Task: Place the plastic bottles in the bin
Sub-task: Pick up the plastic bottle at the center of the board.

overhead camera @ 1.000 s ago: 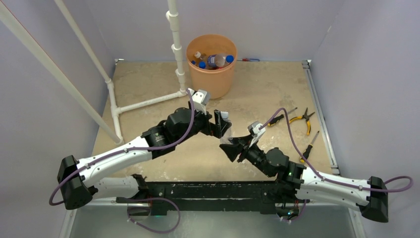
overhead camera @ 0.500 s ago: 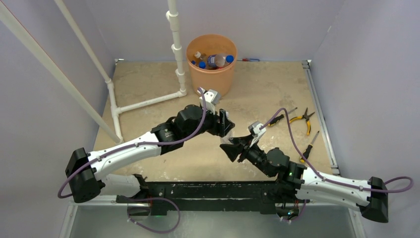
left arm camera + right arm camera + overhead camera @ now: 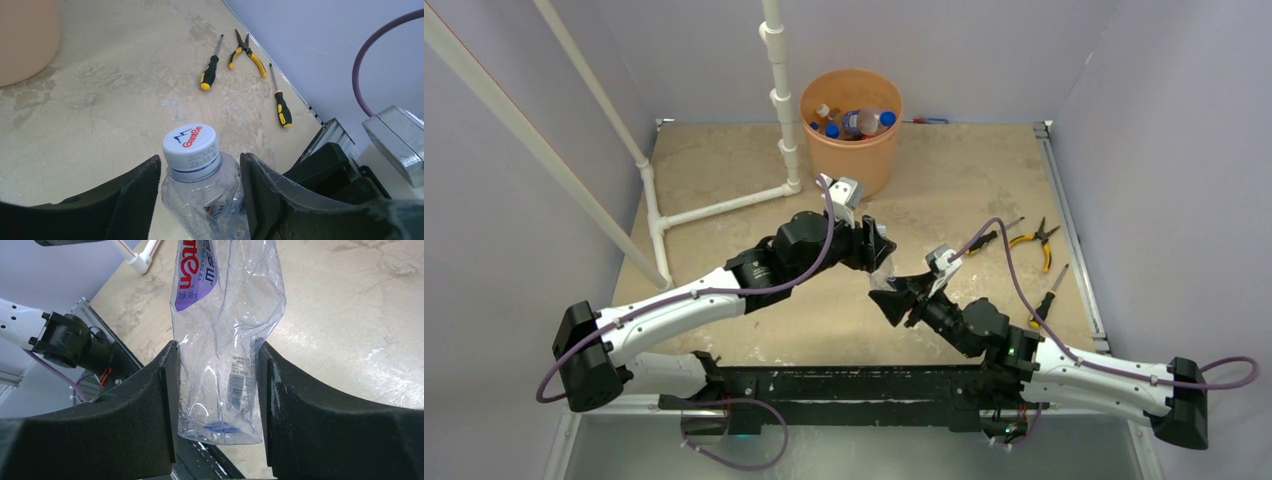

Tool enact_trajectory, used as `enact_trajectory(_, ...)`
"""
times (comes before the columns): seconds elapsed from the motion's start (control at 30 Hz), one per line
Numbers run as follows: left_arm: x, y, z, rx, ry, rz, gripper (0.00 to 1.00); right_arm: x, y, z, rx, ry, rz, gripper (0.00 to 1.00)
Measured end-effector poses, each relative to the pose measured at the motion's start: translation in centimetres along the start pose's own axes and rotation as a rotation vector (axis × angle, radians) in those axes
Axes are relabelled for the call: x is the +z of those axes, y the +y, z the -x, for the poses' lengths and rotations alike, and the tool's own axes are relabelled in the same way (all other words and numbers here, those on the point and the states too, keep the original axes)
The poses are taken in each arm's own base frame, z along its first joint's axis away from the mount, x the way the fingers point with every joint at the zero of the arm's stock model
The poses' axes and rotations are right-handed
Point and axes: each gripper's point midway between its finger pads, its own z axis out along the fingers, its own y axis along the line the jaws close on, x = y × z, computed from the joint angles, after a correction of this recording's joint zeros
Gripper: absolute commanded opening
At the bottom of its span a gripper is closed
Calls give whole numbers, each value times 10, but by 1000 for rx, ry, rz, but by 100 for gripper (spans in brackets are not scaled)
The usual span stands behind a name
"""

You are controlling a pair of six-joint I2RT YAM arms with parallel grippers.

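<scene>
One clear, crumpled plastic bottle [image 3: 883, 272] with a white cap [image 3: 190, 145] and a purple label [image 3: 192, 275] hangs above the table between my two arms. My left gripper [image 3: 877, 250] is still closing around its shoulder just below the cap. From the other side, my right gripper [image 3: 896, 296] is shut on the bottle's base end [image 3: 216, 347]. The orange bin [image 3: 852, 158] stands at the back with several bottles [image 3: 860, 122] inside, and its wall shows in the left wrist view [image 3: 25, 40].
A white pipe frame [image 3: 724, 205] stands left of the bin. Yellow-handled pliers [image 3: 1034, 240] and two screwdrivers [image 3: 1051, 294] [image 3: 984, 240] lie at the right. The same pliers [image 3: 247, 50] show in the left wrist view. A blue-handled tool [image 3: 929, 121] lies behind the bin.
My left arm reached right to the bottle's cap end and its jaws began closing from wide open around the bottle. The right arm kept still with its grip unchanged.
</scene>
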Motion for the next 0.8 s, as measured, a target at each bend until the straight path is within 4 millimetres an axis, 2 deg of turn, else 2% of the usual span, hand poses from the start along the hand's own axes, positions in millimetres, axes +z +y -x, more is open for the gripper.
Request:
enact_trajectory(0.17,0,-6,0,3,0,-24,29,0,0,0,-1,0,0,0)
enact_trajectory(0.27,0,-7,0,3,1,-30,13,0,0,0,-2,1,0,0)
enact_trajectory(0.3,0,-7,0,3,2,-33,7,0,0,0,-2,1,0,3)
enact_trajectory(0.33,0,-8,0,4,4,-37,0,0,0,0,-2,1,0,21)
enact_trajectory(0.37,0,-8,-1,5,5,-41,0,0,0,0,-2,1,-1,44)
enact_trajectory(0.43,0,-8,0,7,5,-42,0,0,0,0,-2,2,1,78)
enact_trajectory(0.47,0,-8,0,10,4,-40,0,0,0,0,-2,2,2,92)
enact_trajectory(0.5,0,-8,2,15,-1,-38,0,0,1,-2,1,8,7,98)
enact_trajectory(0.63,-2,0,20,71,-48,25,0,-3,10,4,14,1,53,99)
enact_trajectory(0.7,-5,4,41,109,-93,72,0,-6,19,17,30,-25,86,99)
enact_trajectory(0.8,-12,4,84,168,-200,128,0,-12,29,40,56,-71,124,99)
